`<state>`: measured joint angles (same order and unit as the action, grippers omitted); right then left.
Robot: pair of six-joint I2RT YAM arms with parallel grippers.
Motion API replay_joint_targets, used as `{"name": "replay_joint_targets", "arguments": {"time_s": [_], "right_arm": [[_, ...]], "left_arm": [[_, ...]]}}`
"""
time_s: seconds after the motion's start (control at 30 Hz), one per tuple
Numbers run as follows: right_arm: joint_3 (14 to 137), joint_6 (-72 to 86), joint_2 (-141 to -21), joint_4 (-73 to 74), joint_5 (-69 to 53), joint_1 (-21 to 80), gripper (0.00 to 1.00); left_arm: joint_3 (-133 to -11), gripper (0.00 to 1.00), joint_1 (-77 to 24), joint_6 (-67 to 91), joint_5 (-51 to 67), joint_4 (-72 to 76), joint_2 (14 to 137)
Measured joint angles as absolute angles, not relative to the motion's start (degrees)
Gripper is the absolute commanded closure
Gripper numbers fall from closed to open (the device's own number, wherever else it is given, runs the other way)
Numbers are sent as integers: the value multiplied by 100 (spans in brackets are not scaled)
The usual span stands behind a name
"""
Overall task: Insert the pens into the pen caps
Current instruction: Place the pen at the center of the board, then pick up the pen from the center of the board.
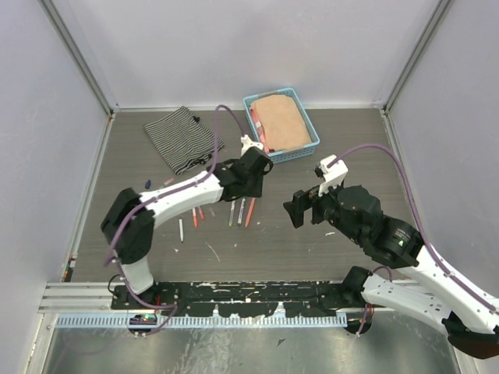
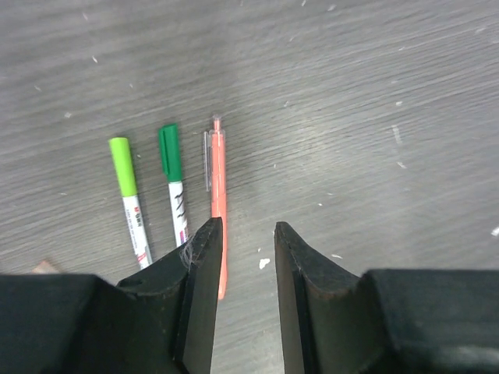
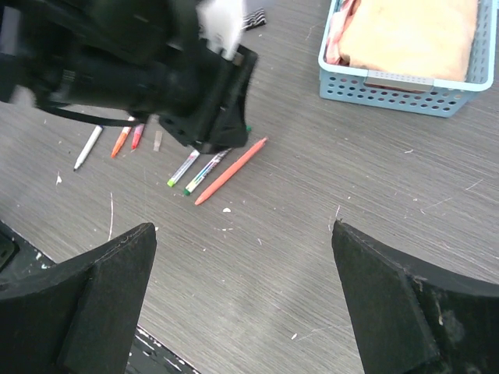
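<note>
- Left hand (image 2: 245, 234): black fingers a little apart with nothing between them, low over the dark wood-grain tabletop (image 2: 374, 93). Its left finger is just beside the tail of the slim orange-red pen with a clear clip (image 2: 218, 195).
- Right hand (image 3: 242, 227): fingers wide apart and empty, held to the right, well apart from every pen.
- White pen with a light green end (image 2: 129, 199) and white pen with a dark green end (image 2: 175, 183): they lie side by side just left of the orange-red pen. The green ends look like caps already seated, though I cannot be sure.
- Second group, further left: thin white pen (image 1: 181, 230), short orange pen (image 1: 195, 216) and short red pen (image 1: 201, 212). They are too small to tell whether they are capped.
- Tiny dark blue tube (image 1: 147, 184): it lies alone near the left wall and is probably a loose cap.
- Progress, as judged: partly done at most. Neither hand holds a pen or a cap, so any uncapped pens remain to be picked up and pushed into their caps.
</note>
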<state>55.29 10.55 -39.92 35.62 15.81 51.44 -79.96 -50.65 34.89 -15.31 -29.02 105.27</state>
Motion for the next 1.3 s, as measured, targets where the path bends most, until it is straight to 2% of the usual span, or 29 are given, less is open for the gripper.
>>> {"name": "replay_joint_targets", "arguments": {"time_s": [0.27,0.73,0.97,1.3], "right_arm": [[5319,1291,-3833,3459,2080,5144,1],[4862,1326,-4320,2873,2257,5144,1],[4862,1326,-4976,2808,2252,5144,1],[4862,1363,-4995,2783,2244,5144,1]], "left_arm": [[-7041,55,-5048,3076,-1920,-2705,8628],[-5382,59,-3975,3164,-2246,-3450,6731],[-5011,62,-3374,3354,-2154,-3739,6556],[-4558,62,-2860,3465,-1732,-3868,6737]]}}
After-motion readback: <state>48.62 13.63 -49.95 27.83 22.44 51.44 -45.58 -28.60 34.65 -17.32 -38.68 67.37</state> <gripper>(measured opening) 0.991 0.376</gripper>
